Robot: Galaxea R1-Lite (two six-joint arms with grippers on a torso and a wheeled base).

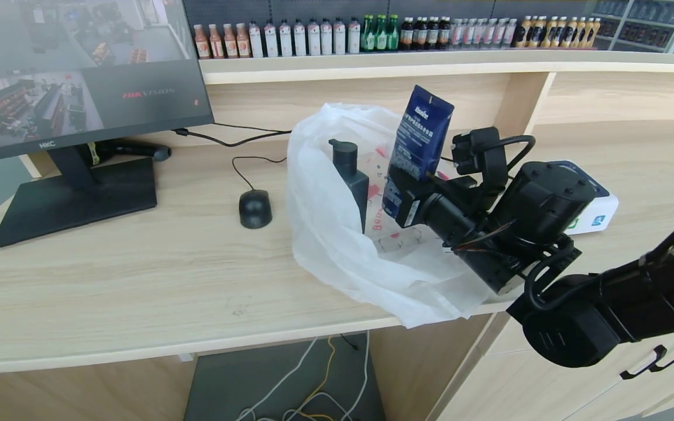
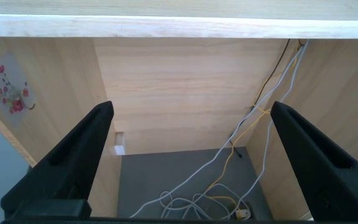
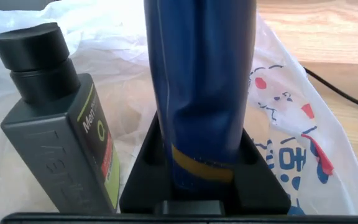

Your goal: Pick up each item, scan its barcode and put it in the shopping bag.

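Note:
My right gripper (image 1: 408,202) is shut on a dark blue tube (image 1: 418,147), holding it nearly upright over the mouth of the white shopping bag (image 1: 337,245). In the right wrist view the blue tube (image 3: 201,87) stands between the jaws, which press on its lower end. A dark grey pump bottle (image 1: 350,178) stands upright inside the bag, just left of the tube; the same bottle (image 3: 58,134) has a green-and-red label. My left gripper (image 2: 191,168) hangs open below the counter, its two black fingers (image 2: 73,165) wide apart with nothing between them.
A monitor (image 1: 74,70) on its stand occupies the counter's left. A black mouse (image 1: 255,209) lies left of the bag, and a black handheld scanner (image 1: 132,151) rests behind the stand. A white box (image 1: 597,213) sits right of my arm. Cables (image 2: 229,168) hang under the counter.

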